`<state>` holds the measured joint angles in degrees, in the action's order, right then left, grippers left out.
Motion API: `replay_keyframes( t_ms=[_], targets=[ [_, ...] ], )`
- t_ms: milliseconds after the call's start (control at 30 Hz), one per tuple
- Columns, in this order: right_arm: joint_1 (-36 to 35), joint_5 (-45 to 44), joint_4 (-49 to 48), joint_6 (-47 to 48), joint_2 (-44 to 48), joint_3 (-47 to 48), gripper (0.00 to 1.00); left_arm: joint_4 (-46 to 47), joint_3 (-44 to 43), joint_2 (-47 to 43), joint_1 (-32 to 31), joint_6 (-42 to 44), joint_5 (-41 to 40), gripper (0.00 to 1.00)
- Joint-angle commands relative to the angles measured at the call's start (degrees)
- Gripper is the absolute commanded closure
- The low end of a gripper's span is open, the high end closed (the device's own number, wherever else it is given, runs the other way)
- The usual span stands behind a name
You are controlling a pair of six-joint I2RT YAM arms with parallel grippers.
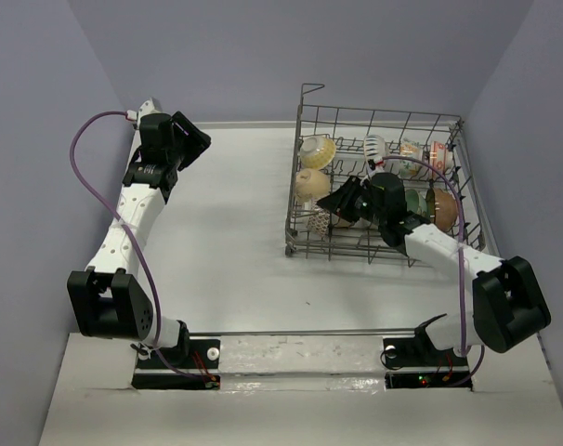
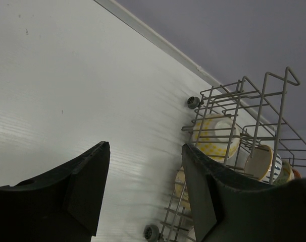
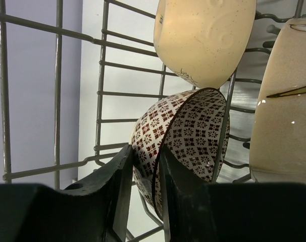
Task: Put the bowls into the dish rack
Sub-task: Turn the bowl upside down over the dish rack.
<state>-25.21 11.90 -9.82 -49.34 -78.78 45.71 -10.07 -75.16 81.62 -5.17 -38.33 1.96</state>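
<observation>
Where the right claw [image 3: 144, 151] is opening around the rim of one glossy brown-and-white patterned bowl [image 3: 193, 136], a speckled cream bowl [image 3: 203, 35] stands above its fingers. A second cream bowl [image 3: 284, 101] to their right is cut off. All three sit among the dish rack [image 3: 58, 75] wires. The left claw [image 2: 145, 148] gapes empty.
</observation>
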Motion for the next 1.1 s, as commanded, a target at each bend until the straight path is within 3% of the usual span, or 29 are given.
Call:
replay_keyframes(
  t_ms=[0, 1067],
  targets=[
    [1.0, -8.5, 11.8, 5.9, -2.1, -0.5, 0.69, 1.8, -2.4, -0.5, -0.4, 1.1, 0.9, 0.32],
    [0.0, -15.9, 17.3, 11.5, -4.7, 1.6, 0.6, 2.0, -2.0, -0.2, -1.1, 1.2, 0.9, 0.32]
  ],
)
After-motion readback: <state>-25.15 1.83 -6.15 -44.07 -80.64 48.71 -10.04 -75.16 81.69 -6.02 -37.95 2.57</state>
